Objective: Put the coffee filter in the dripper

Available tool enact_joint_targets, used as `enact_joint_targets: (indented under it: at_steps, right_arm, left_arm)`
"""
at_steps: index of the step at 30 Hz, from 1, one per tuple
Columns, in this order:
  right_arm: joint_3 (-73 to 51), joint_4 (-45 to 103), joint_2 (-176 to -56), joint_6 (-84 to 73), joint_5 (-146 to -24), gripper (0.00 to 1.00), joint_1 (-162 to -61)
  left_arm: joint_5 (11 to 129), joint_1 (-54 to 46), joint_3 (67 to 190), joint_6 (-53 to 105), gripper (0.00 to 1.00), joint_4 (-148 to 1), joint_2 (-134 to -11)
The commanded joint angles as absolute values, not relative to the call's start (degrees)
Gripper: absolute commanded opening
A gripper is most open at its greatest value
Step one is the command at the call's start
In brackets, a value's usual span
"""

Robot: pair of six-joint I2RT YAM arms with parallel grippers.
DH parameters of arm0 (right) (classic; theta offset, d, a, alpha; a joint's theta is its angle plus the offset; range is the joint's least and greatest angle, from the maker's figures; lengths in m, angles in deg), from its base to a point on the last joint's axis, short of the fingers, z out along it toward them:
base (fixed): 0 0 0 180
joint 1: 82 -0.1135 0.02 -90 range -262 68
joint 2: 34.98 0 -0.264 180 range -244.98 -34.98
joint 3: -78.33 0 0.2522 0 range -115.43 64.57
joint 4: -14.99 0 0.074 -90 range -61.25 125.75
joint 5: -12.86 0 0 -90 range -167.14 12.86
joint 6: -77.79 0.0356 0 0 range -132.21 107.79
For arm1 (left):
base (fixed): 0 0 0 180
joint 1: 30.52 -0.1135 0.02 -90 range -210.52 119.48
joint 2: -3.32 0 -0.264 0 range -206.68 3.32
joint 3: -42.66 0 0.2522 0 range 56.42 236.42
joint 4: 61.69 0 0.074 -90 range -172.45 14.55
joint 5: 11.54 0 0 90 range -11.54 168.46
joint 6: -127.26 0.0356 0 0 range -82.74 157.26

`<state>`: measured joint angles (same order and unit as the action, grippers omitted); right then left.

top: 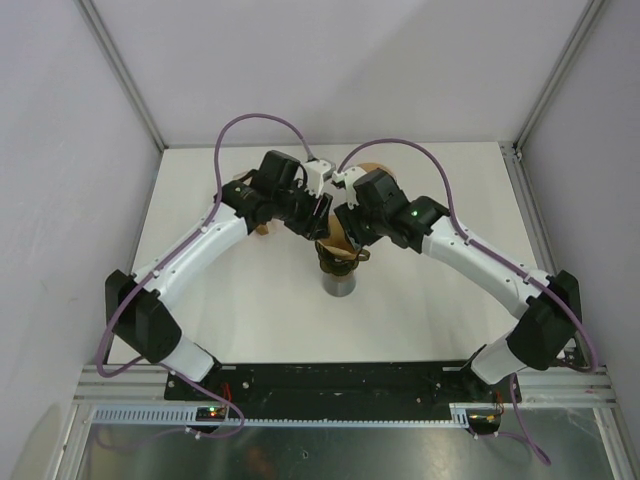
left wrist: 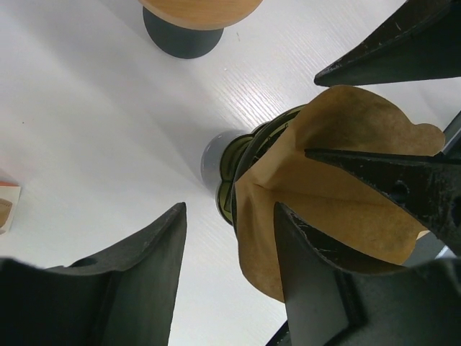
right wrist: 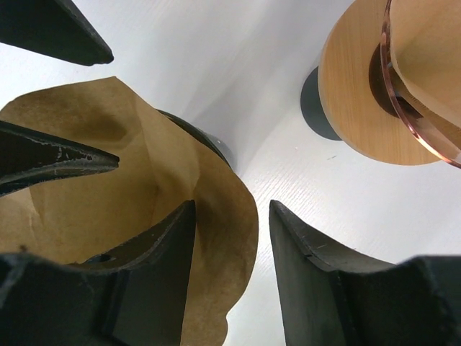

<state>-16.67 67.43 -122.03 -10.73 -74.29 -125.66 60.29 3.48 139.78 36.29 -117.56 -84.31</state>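
Note:
A brown paper coffee filter (left wrist: pixel 338 166) stands open in a dark green dripper (left wrist: pixel 241 155) on a grey cup (left wrist: pixel 213 155). In the top view the filter (top: pixel 338 246) sits mid-table over the cup (top: pixel 338 285), under both wrists. My left gripper (left wrist: pixel 230 210) is open. Its right finger lies over the filter's near edge and its left finger is over bare table. My right gripper (right wrist: pixel 232 205) is open and straddles the filter's wall (right wrist: pixel 216 216), left finger inside, right finger outside. Both grippers (top: pixel 322 215) (top: pixel 345 222) meet over the dripper.
A second stand with a wooden collar (right wrist: pixel 360 94), a glass cone and a dark base (right wrist: pixel 317 108) stands just behind the dripper; it also shows in the left wrist view (left wrist: pixel 194 11). A small orange-and-white box (left wrist: pixel 6 205) lies at the left. White walls enclose the table (top: pixel 200 330).

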Motion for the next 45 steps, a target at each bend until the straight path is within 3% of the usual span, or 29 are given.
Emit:
enact_joint_targets:
  at_steps: [1, 37, 45]
  right_arm:
    - [-16.44, 65.44, -122.60, -11.34, -73.24, 0.50, -125.81]
    - [-13.00, 64.90, -124.66, -11.37, -72.15, 0.48, -125.49]
    - [-13.04, 65.21, -122.84, -11.52, -71.16, 0.49, -125.70]
  left_arm:
    - [59.79, 3.48, 139.33, 38.74, 0.56, -116.89, -84.98]
    - [58.30, 3.48, 136.81, 39.64, 0.56, -115.00, -85.42]
    - [58.90, 3.36, 138.39, 39.64, 0.60, -115.03, -83.07]
